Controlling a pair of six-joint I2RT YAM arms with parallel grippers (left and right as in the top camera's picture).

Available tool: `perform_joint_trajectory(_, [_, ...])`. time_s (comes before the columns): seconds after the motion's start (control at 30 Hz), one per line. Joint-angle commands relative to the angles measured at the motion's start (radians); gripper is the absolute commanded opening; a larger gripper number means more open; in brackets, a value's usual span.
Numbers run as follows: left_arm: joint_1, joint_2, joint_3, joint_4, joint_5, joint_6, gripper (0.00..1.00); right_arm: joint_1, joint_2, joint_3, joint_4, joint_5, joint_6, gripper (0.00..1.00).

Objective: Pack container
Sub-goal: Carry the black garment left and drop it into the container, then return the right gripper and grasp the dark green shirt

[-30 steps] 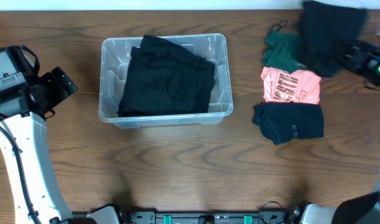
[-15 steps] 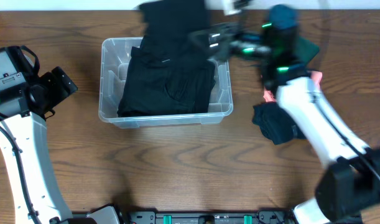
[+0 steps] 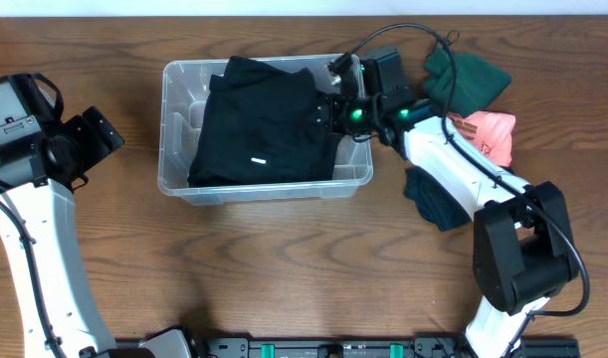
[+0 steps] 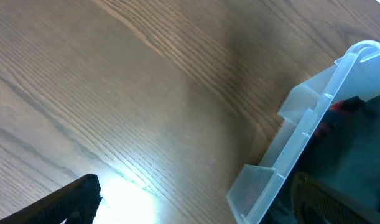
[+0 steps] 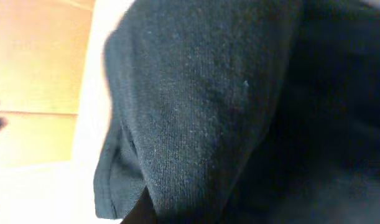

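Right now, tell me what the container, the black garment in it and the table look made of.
The container: clear, glossy hard plastic, since the wood shows through its walls. The black garment: soft matte fabric, probably cotton-like; the right wrist view shows a fine fuzzy texture and lint. The table: brown wood grain with a slight sheen, possibly laminate.

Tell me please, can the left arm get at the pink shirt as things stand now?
Probably not. The pink shirt lies far to the right, beyond the container and the right arm, while the left hand sits left of the container.
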Motion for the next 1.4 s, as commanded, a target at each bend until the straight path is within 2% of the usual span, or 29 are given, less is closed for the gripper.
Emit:
perform_joint_trajectory(0.0, [0.003,0.004,0.005,0.0,-0.012,-0.01,0.98,-0.006,-0.021,0.013,-0.055,0.161,-0.112,0.01])
perform_joint_trajectory(0.17, [0.003,0.004,0.005,0.0,-0.012,-0.01,0.98,-0.001,-0.021,0.013,-0.149,0.301,-0.175,0.02])
perform_joint_trajectory(0.4, [0.003,0.004,0.005,0.0,-0.012,-0.01,0.98,0.002,-0.048,0.013,-0.185,0.407,-0.21,0.1])
perform_joint_trajectory(0.5, [0.003,0.004,0.005,0.0,-0.012,-0.01,0.98,0.004,-0.093,0.013,-0.193,0.442,-0.233,0.16])
perform_joint_trajectory(0.53, [0.003,0.004,0.005,0.0,-0.012,-0.01,0.98,0.005,-0.109,0.013,-0.195,0.447,-0.238,0.19])
perform_joint_trajectory(0.67, [0.003,0.004,0.005,0.0,-0.012,-0.01,0.98,0.006,-0.194,0.013,-0.213,0.447,-0.242,0.52])
perform_joint_trajectory(0.73, [0.003,0.004,0.005,0.0,-0.012,-0.01,0.98,0.0,-0.239,0.013,-0.226,0.457,-0.238,0.64])
perform_joint_trajectory(0.9, [0.003,0.004,0.005,0.0,-0.012,-0.01,0.98,-0.045,-0.35,0.013,-0.29,0.564,-0.238,0.68])
perform_joint_trajectory(1.1, [0.003,0.004,0.005,0.0,-0.012,-0.01,0.98,-0.21,-0.406,0.013,-0.36,0.604,-0.238,0.73])
perform_joint_trajectory(1.23, [0.003,0.004,0.005,0.0,-0.012,-0.01,0.98,-0.407,-0.383,0.013,-0.41,0.575,-0.24,0.78])
perform_joint_trajectory(1.37, [0.003,0.004,0.005,0.0,-0.012,-0.01,0.98,-0.609,-0.332,0.013,-0.414,0.457,-0.285,0.81])
